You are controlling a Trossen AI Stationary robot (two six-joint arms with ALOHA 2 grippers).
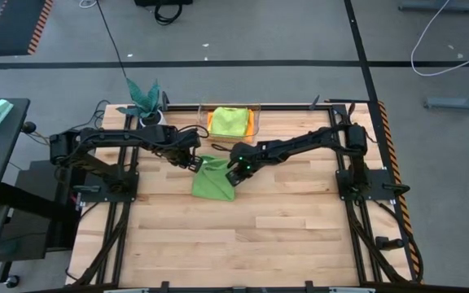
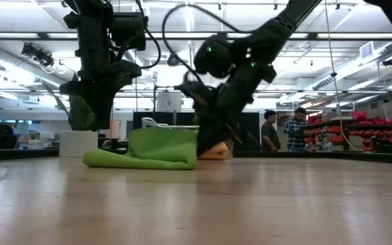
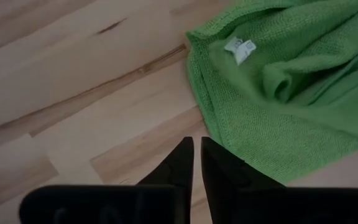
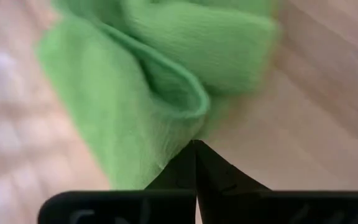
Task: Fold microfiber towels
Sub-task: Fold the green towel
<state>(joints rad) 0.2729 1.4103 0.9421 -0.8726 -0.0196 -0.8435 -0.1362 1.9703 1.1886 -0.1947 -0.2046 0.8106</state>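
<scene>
No text, brand or number can be read anywhere. The small white tag on the mid-green towel carries faint marks, too small to make out. Signs in the room beyond the desk are illegible.

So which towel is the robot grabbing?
The mid-green towel, lying out on the table between both grippers. The lime green and orange ones sit untouched in the clear bin.

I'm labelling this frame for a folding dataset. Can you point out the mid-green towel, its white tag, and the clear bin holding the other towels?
mid-green towel (image 1: 212, 181): high view, middle of the cloth.
white tag (image 3: 240, 50): left wrist view, centre of the tag near the towel's hem.
clear bin (image 1: 203, 120): high view, left wall of the bin.
</scene>
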